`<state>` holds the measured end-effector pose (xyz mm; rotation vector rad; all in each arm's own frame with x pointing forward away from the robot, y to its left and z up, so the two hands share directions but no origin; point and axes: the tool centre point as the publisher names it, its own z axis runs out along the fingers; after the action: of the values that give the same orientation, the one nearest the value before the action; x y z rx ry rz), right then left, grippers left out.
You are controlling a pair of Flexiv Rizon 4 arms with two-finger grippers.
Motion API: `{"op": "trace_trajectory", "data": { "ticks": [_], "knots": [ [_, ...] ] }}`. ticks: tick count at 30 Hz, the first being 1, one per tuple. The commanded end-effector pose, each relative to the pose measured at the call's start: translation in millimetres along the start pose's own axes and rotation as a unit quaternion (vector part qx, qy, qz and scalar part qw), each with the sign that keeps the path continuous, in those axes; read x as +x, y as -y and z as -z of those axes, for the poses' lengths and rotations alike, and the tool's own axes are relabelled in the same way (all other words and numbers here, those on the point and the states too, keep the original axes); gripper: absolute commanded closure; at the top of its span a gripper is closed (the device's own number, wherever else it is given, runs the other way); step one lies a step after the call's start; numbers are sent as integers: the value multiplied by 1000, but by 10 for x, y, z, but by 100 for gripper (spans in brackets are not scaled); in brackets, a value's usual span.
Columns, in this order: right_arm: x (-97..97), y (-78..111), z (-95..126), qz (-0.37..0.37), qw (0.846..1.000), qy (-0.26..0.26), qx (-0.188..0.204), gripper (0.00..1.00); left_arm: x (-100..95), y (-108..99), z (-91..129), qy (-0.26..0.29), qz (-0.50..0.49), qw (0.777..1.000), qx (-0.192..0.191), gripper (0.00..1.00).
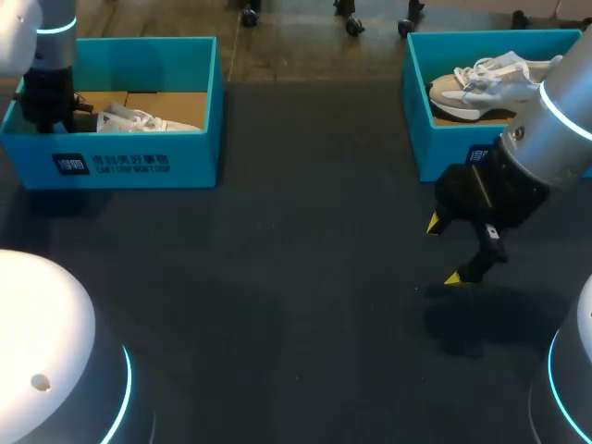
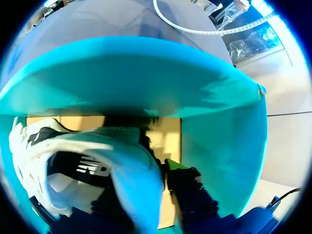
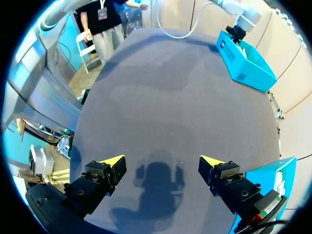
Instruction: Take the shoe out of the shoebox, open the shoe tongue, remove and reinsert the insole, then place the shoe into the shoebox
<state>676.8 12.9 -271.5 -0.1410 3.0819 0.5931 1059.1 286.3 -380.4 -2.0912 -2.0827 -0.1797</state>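
Dipping into the left shoebox's (image 1: 139,166) left end with the left gripper (image 1: 48,118), nearest the white shoe (image 1: 139,120) lying lengthwise inside; cannot tell if clamped. Holds the right gripper (image 1: 444,250), fingers apart, well right of that box.

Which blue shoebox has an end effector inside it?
The left shoebox: the left end effector is inside it by its white shoe. The right end effector hangs over the table, outside the right shoebox.

FREE: you have open surface (image 1: 305,231) across the middle | BLOCKED: walls of left shoebox (image 1: 139,165) and right shoebox (image 1: 435,139) at far corners.
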Motion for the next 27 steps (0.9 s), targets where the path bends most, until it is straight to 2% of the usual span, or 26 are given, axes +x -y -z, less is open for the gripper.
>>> {"op": "trace_trajectory", "data": {
  "ticks": [1, 9, 17, 21, 22, 27],
  "knots": [
    [4, -3, -13, 0, 1000, 1, 1, 0, 51, -9, 129, 17, 0, 1000, -1, 0],
    [4, -3, -13, 0, 1000, 1, 1, 0, 125, 23, 473, 47, -5, 999, -3, 0],
    [4, -3, -13, 0, 1000, 1, 1, 0, 107, 214, 1070, 58, 1, 998, -12, 0],
    [4, -3, -13, 0, 1000, 1, 1, 0, 105, 403, 1341, 54, -2, 998, -24, 0],
    [4, -3, -13, 0, 1000, 1, 1, 0, 103, 503, 1443, 55, -2, 998, -24, 0],
    [4, -3, -13, 0, 1000, 1, 1, 0, 108, 854, 1642, 70, -14, 997, -23, 0]
  ]
}}
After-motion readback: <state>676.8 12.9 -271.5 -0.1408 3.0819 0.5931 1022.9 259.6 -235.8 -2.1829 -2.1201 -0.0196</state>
